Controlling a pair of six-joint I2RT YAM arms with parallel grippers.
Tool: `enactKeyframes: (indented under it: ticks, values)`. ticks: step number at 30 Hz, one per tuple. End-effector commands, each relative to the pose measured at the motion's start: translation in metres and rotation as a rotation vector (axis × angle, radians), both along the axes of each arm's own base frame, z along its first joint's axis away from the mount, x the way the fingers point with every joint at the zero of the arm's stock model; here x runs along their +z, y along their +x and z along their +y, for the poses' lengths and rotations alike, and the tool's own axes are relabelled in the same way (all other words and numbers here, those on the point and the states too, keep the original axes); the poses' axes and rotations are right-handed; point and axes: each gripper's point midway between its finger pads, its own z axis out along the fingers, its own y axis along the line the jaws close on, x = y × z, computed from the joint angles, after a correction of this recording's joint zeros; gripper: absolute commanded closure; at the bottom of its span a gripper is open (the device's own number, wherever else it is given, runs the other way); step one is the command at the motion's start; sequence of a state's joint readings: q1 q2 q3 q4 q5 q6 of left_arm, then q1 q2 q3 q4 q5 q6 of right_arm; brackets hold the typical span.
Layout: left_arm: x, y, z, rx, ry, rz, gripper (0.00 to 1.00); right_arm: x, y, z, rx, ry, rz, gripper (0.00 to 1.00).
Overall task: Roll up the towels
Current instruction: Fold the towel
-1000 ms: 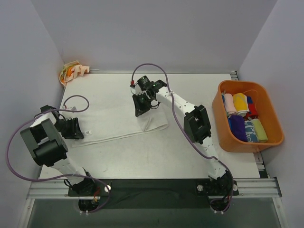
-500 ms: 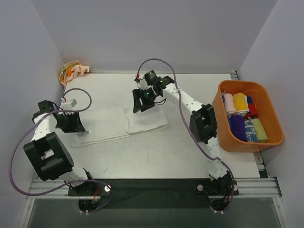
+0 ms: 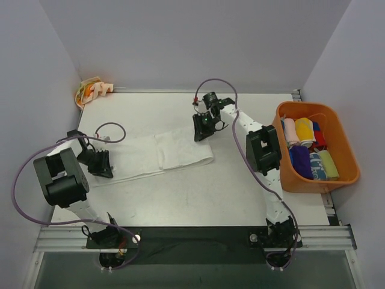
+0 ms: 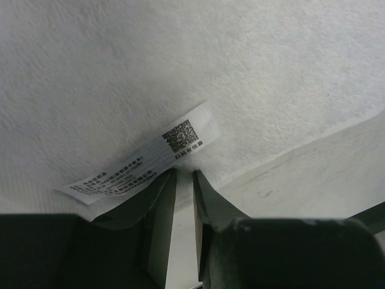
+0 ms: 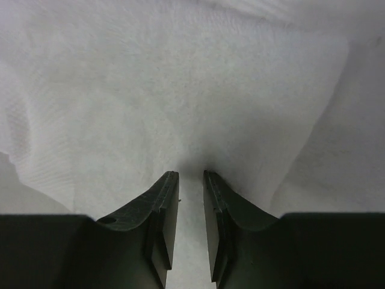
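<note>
White towel (image 3: 153, 158), 2 grippers
The far right corner is under the part-open right gripper (image 5: 191, 174); the left gripper's (image 4: 184, 174) grip at the label (image 4: 144, 161) cannot be told.

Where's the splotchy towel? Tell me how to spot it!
Look at the far left corner of the table, by the wall. A small crumpled towel lies there alone. It is cream with orange blotches, unlike the big plain white towel in the middle and the rolled ones in the orange bin.
</note>
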State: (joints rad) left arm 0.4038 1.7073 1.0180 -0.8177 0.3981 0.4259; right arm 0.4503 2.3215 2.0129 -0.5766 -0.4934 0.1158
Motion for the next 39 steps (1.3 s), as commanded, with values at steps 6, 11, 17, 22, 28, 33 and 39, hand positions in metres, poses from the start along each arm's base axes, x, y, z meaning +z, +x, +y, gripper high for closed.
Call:
enactKeyframes:
  ticks: [6,11,17,22,28,33,39]
  values:
    - [-0.027,0.086,0.02,-0.057,0.095,-0.025,0.77,-0.061,-0.103,-0.036,-0.007,-0.119,0.302,0.8]
    - [-0.009,0.2,-0.036,-0.187,0.032,-0.174,0.71,0.003,-0.199,0.002,0.152,0.227,0.451,0.63]
    - [0.082,0.28,-0.104,-0.28,-0.029,-0.417,0.45,0.077,-0.183,0.005,0.213,0.297,0.189,0.49]
    - [0.097,0.249,-0.104,-0.227,-0.071,-0.396,0.44,0.042,-0.122,-0.05,0.061,0.086,0.068,0.48]
    - [0.047,0.191,-0.13,-0.249,-0.119,-0.263,0.48,-0.008,-0.127,-0.057,0.026,0.038,0.213,0.48]
    - [0.019,0.186,-0.148,-0.263,-0.145,-0.217,0.51,-0.042,-0.155,-0.055,0.046,0.023,0.348,0.59]
    - [-0.003,0.213,-0.163,-0.275,-0.156,-0.215,0.59,-0.051,-0.188,-0.036,0.047,0.079,0.466,0.85]
